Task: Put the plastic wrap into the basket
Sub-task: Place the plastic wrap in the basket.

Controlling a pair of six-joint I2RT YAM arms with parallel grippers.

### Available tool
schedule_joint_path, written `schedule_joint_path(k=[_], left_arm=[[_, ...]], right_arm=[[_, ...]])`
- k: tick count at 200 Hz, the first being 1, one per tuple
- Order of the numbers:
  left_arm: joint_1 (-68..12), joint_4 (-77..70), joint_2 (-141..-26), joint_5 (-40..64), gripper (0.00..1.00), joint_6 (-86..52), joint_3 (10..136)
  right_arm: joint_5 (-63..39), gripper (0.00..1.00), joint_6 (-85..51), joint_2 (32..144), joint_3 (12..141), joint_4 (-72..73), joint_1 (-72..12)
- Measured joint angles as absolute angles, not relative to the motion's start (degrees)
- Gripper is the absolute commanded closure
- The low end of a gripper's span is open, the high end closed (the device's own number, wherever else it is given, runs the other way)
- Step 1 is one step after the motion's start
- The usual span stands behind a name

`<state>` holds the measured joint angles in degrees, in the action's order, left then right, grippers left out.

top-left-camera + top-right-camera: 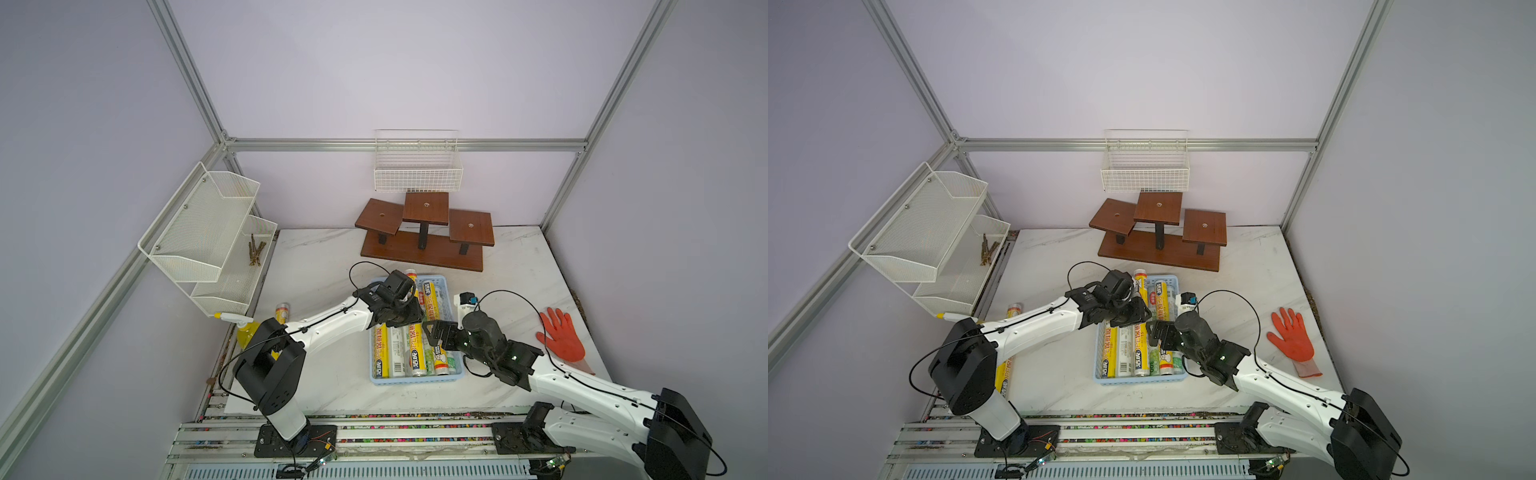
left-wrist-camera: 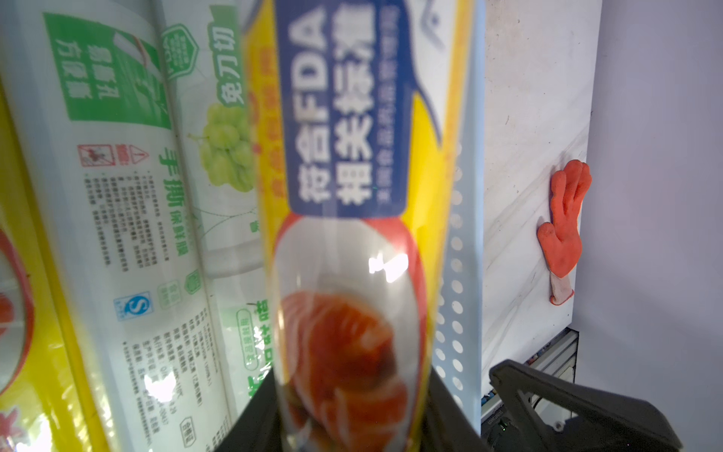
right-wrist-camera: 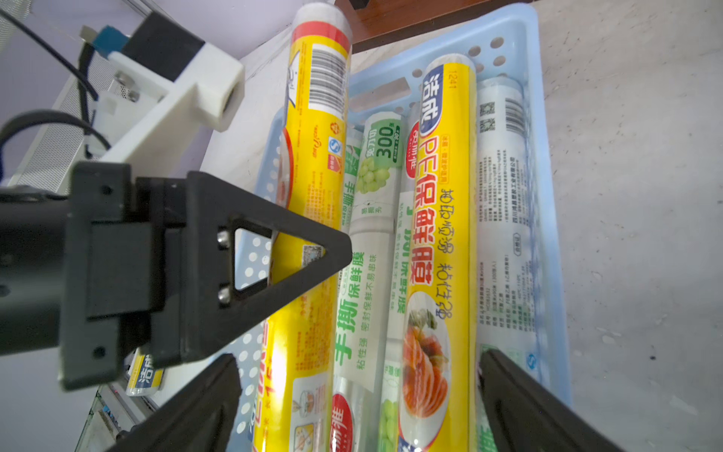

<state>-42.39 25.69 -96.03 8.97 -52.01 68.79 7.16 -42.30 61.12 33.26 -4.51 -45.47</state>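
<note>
Above the pale blue basket (image 1: 415, 379) on the counter (image 1: 324, 257), the left jaws are clamped tight on a yellow roll of plastic wrap (image 2: 352, 235). That roll slopes, and its far end pokes out past the basket's far rim. Directly beneath these jaws, several more rolls (image 1: 415, 353), some yellow and some silvery-white with green print, lie side by side along the basket. Just beside the left jaws, the right jaws stand wide apart, holding nothing, and hover over the same rolls. Behind the left jaws, under the left arm (image 1: 332, 320), another yellow roll (image 1: 1013, 311) lies on the counter, well apart from the basket. Beyond the right jaws, an orange glove (image 1: 561, 336) lies flat.
</note>
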Motion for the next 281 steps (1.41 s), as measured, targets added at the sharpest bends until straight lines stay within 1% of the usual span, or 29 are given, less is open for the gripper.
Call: schedule_joint_path(k=[59,91,101,112,144,197,221,281], left_arm=[[-42.52,24.82,-98.52,9.85,0.75,-52.51,68.84],[-42.74,26.68,-101.21,10.04,0.72,-52.03,71.33],[-42.94,26.96,-101.67,10.07,0.70,-51.90,71.66],[-43.11,27.18,-101.84,10.02,0.66,-51.88,71.88],[-43.16,27.79,-102.08,10.02,0.63,-51.64,72.34],[-43.16,28.32,-102.96,10.26,0.48,-51.46,72.88],[-43.22,29.30,-102.96,10.22,0.45,-51.48,72.88],[-43.27,30.61,-102.50,9.65,0.44,-51.44,72.88]], right_arm=[[6.70,0.01,-41.95,61.23,32.88,-4.34,-45.47],[6.59,0.01,-41.91,62.30,32.86,-4.29,-45.47],[6.50,0.01,-41.89,62.94,32.86,-4.29,-45.47],[6.48,0.01,-41.82,63.75,32.86,-4.29,-45.47],[6.50,0.01,-41.69,65.23,32.88,-4.43,-45.47],[6.74,0.01,-41.63,64.66,32.88,-4.54,-45.47],[6.72,0.01,-41.32,63.64,32.88,-4.84,-45.54],[6.46,0.01,-41.28,63.00,32.88,-5.19,-45.60]])
